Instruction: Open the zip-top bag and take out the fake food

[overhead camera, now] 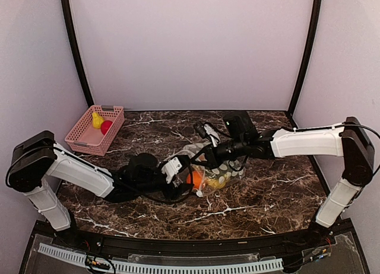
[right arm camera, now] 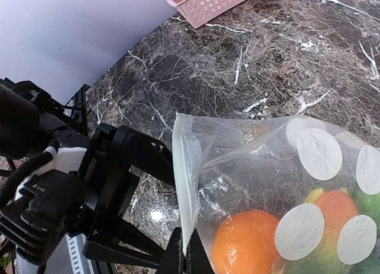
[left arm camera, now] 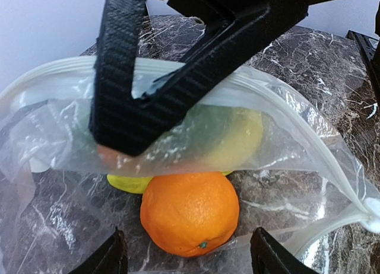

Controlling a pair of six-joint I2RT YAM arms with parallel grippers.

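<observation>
Robot lab test cell, not a lived-in room. Plain pale panels (overhead camera: 190,48) close off the back and both sides, and black frame poles (overhead camera: 76,54) rise at the corners. A dark marble-look table (overhead camera: 267,191) fills the enclosure. The left arm (overhead camera: 77,173) and right arm (overhead camera: 309,142), white and black, are mounted at its near edge. Cabling trails at the bases, and a slotted white cable duct (overhead camera: 178,265) runs along the front. The props are fake food (overhead camera: 105,127) in a pink basket (overhead camera: 86,140) and a zip-top bag.

Marble table (overhead camera: 267,191) with zip-top bag (overhead camera: 228,169), pink basket (overhead camera: 83,146)

A pink slotted basket (overhead camera: 76,136) sits far left on the marble table (overhead camera: 273,191)
</observation>
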